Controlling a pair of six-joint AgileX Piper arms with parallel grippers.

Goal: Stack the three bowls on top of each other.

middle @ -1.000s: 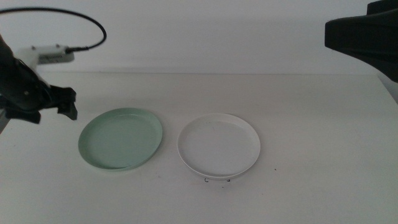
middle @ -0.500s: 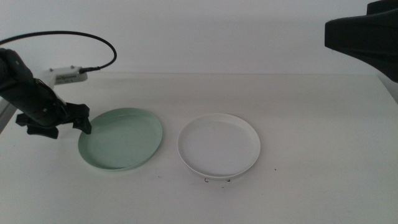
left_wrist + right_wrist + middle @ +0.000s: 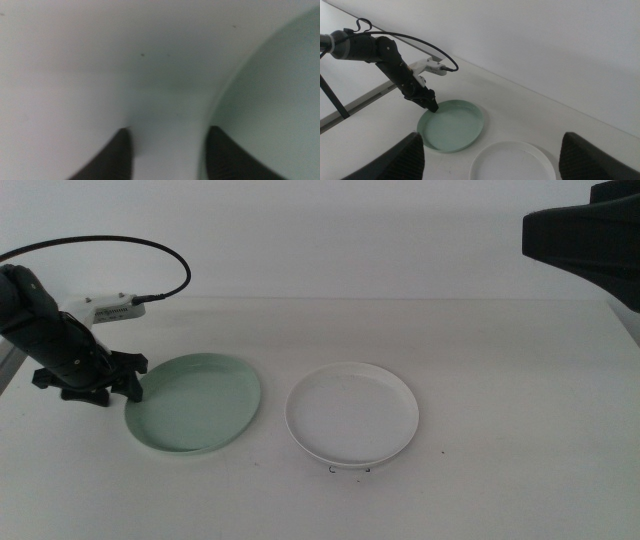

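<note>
Left gripper [image 3: 128,385] at the mint green bowl's [image 3: 200,402] outer rim
Jaws spread, straddling that rim; right gripper [image 3: 490,152] released, far off

Two bowls lie side by side on the table [image 3: 500,380], apart: left bowl [image 3: 195,402], right bowl [image 3: 352,413]. Left gripper [image 3: 122,385] sits low at the left bowl's left rim, jaws parted astride that rim. Right gripper [image 3: 490,155] is raised well above the table, right side, jaws spread wide.
</note>
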